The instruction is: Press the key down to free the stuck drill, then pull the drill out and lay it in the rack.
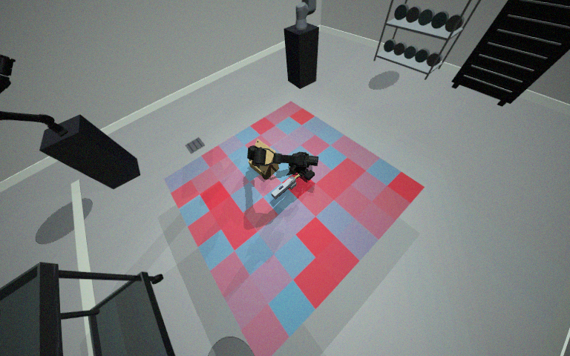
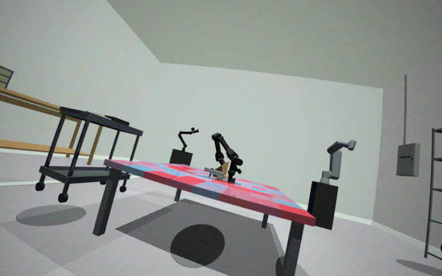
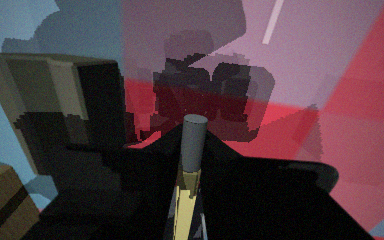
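Red-and-blue checkered table (image 1: 327, 268), one arm (image 1: 289, 158), one pincer (image 3: 192, 167) clamped on one drill (image 3: 193, 137)

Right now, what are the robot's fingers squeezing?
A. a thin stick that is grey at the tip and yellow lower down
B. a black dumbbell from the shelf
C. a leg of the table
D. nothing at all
A. In the wrist view the dark fingers are shut around the thin stick, whose grey tip pokes out past them above the checked table, with its yellow part lower down.
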Controlling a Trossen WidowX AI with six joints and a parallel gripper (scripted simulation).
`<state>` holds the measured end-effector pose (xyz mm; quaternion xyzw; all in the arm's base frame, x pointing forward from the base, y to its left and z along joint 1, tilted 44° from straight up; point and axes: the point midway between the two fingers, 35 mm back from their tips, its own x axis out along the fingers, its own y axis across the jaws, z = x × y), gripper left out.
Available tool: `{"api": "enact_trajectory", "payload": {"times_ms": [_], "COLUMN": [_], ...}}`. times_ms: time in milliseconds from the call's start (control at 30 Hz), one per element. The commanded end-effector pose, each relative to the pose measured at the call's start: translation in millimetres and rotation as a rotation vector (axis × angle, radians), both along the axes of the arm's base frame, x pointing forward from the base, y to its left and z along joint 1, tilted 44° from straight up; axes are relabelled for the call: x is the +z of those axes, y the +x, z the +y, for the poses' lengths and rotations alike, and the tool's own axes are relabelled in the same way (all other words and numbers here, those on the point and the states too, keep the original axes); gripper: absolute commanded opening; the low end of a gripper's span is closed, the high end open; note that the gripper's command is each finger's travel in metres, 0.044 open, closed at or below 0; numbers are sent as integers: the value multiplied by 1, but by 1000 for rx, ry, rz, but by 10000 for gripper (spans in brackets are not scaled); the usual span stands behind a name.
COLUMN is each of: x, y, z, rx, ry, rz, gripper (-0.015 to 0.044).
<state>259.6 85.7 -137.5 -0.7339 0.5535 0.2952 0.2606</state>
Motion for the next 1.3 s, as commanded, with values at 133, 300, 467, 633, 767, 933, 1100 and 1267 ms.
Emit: {"api": "enact_trajectory", "payload": {"times_ms": [133, 300, 467, 633, 767, 933, 1100, 1267], "x": [-10, -16, -20, -26, -30, -35, -39, -33], "y": [-3, -5, -6, -7, -7, -8, -9, -9], "z": [6, 11, 15, 20, 24, 28, 33, 35], "rx": [-5, -5, -5, -5, -5, -5, -5, -5], "ry": [0, 0, 0, 1, 1, 2, 2, 2], "rz": [5, 5, 5, 5, 5, 5, 5, 5], "gripper": [0, 0, 0, 0, 0, 0, 0, 0]}}
